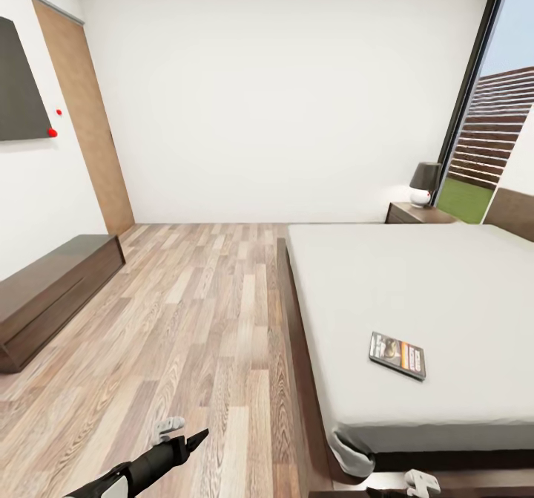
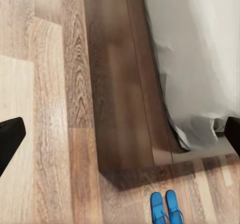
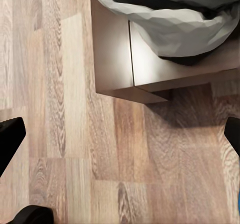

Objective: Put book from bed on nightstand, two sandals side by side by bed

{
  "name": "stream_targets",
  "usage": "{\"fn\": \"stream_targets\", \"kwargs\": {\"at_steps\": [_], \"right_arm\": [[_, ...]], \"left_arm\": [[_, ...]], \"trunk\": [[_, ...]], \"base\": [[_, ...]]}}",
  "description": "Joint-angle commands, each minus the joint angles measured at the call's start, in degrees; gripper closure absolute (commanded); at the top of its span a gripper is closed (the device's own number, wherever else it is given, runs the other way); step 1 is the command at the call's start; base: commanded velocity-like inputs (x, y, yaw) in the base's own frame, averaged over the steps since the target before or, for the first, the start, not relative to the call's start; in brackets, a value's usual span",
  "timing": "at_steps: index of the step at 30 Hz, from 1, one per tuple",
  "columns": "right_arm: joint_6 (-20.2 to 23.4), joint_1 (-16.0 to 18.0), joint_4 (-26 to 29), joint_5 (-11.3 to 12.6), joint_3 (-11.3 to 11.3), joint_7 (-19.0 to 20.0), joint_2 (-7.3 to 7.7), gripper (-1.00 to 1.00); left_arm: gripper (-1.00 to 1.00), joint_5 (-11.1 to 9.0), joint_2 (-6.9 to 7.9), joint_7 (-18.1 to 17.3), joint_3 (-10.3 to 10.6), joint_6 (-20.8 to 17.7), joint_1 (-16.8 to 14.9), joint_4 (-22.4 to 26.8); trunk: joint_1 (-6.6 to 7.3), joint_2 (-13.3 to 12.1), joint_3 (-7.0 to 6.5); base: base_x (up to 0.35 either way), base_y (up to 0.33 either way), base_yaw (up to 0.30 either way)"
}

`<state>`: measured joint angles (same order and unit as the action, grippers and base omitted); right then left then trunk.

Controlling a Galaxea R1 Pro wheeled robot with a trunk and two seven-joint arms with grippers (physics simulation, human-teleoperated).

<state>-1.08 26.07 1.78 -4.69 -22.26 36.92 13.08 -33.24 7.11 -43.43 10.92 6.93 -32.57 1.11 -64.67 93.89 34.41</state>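
The book (image 1: 397, 355), dark-covered with an orange band, lies flat on the light-grey mattress of the bed (image 1: 445, 283), near its foot end. The far nightstand (image 1: 419, 214) stands beside the headboard. Two blue sandals (image 2: 166, 209) lie close together on the floor just off the corner of the bed base (image 2: 125, 108). My left gripper (image 1: 185, 435) hangs low over the floor left of the bed; in its wrist view it (image 2: 120, 136) is open and holds nothing. By the bed's foot corner my right gripper (image 1: 419, 482) is also open (image 3: 120, 134) and holds nothing.
A grey lamp (image 1: 425, 182) sits on the nightstand. A low dark-brown cabinet (image 1: 52, 290) runs along the left wall under a dark wall panel (image 1: 18, 82). A wooden door (image 1: 81, 112) is at the back left, a tall window (image 1: 489, 127) at the right. Wood-plank floor (image 1: 200, 312) spreads between cabinet and bed.
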Motion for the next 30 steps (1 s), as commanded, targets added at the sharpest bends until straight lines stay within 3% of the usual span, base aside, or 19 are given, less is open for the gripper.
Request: {"fn": "stream_targets", "kwargs": {"at_steps": [1,30], "right_arm": [[-0.11,0.03,-0.03,-0.5,-0.42,0.17,0.01,-1.0],[-0.11,0.04,-0.03,-0.5,-0.42,0.17,0.01,-1.0]], "left_arm": [[-1.0,-0.24,0.01,-0.08,0.5,0.44,-0.04,-0.06],[-1.0,-0.24,0.0,-0.08,0.51,0.43,-0.04,-0.06]], "trunk": [[0.23,-0.39,-0.13],[6.6,-12.02,-5.33]], "base": [[0.0,0.0,0.0],[0.0,0.0,0.0]]}}
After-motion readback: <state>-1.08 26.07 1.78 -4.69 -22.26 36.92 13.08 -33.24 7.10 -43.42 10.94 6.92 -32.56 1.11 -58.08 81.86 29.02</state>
